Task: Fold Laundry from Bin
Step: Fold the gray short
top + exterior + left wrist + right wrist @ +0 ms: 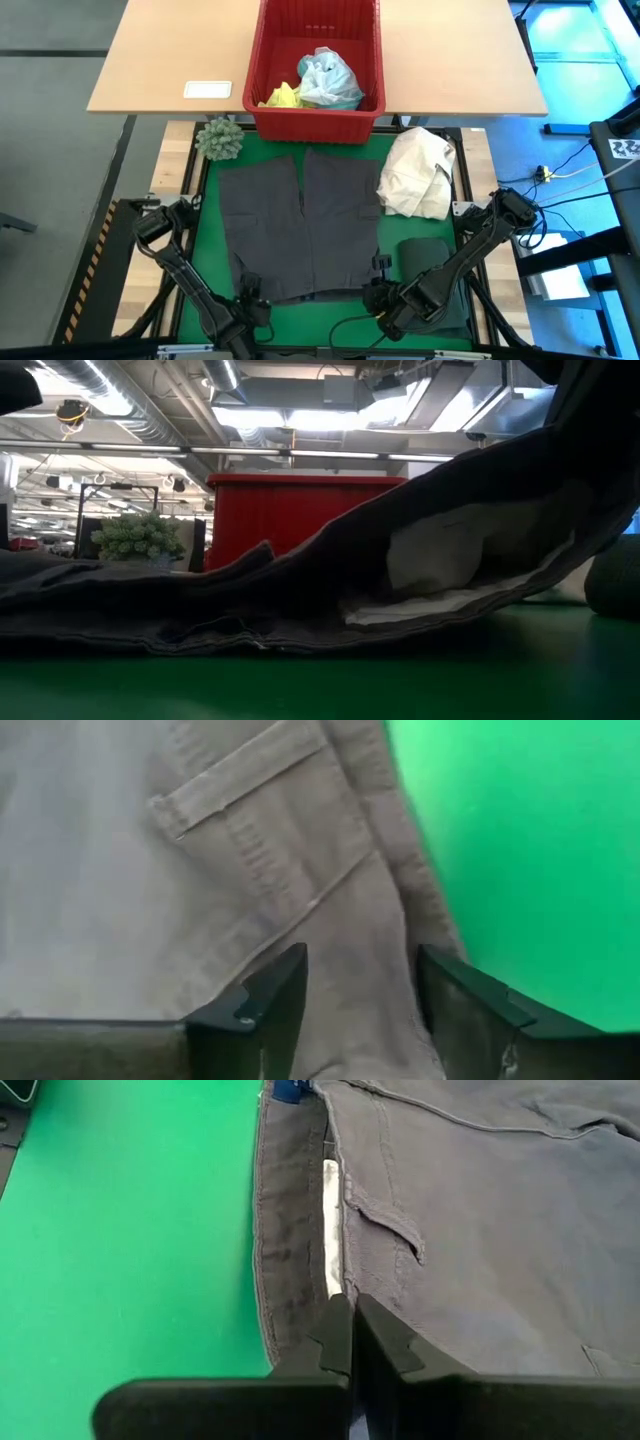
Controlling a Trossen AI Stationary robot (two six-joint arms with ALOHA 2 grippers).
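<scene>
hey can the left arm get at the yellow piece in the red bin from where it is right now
Probably not easily. The left gripper sits open over the near edge of the grey shorts, while the yellow cloth lies inside the red bin across the table. The bin's wall stands between, so it would have to reach far and over.

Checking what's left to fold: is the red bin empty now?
No, in the high view the red bin holds a light turquoise garment and a yellow one.

One red bin (318, 120), five garments, two robot arms.
</scene>
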